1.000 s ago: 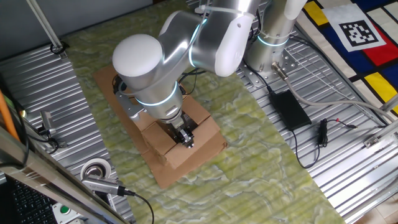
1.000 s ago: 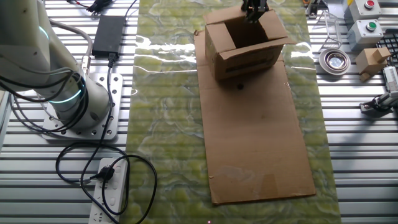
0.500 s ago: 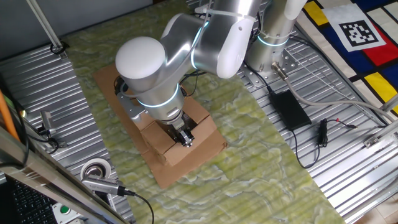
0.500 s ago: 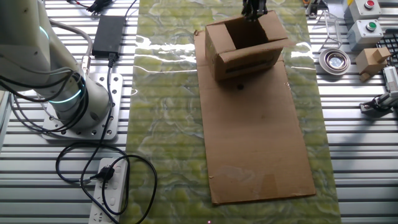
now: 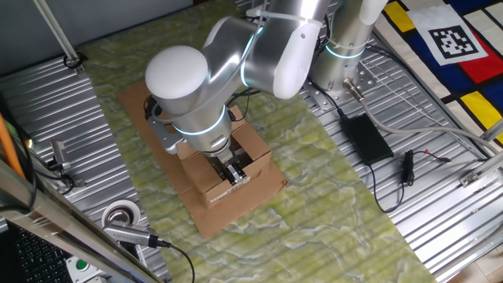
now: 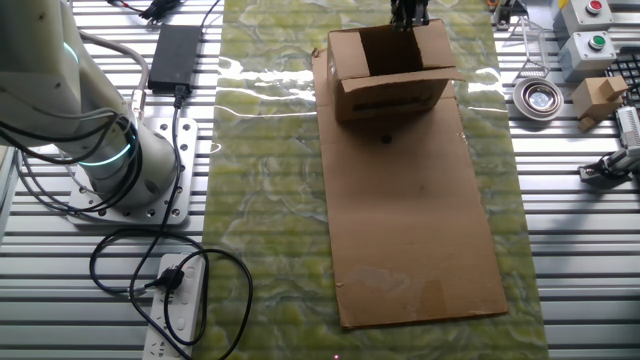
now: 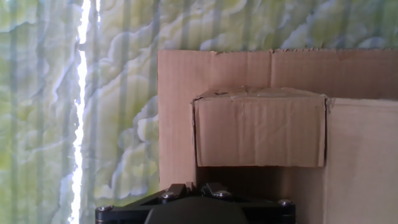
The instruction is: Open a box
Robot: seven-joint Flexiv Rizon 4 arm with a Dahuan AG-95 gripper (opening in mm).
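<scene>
The small brown cardboard box (image 6: 390,92) stands at the far end of a large flat cardboard sheet (image 6: 410,220), with its top open and its side flaps folded inward. My gripper (image 6: 408,14) is at the box's far flap, with its fingers pressed together on the flap's edge. In one fixed view the gripper (image 5: 234,173) reaches down over the box (image 5: 255,148) and the arm hides part of the box. In the hand view the fingers (image 7: 176,188) are close together at the bottom edge, with a folded flap (image 7: 260,127) of the box ahead.
A tape roll (image 6: 540,96) and small control boxes (image 6: 590,45) lie to one side of the box. A black power adapter (image 6: 175,50), the robot base (image 6: 130,170) and a power strip (image 6: 180,300) with cables are on the other side. The green patterned mat (image 6: 270,200) covers the table.
The box has turned and slid a little on the sheet, so its near side now faces the other fixed view more squarely. The gripper has stayed at the far flap.
</scene>
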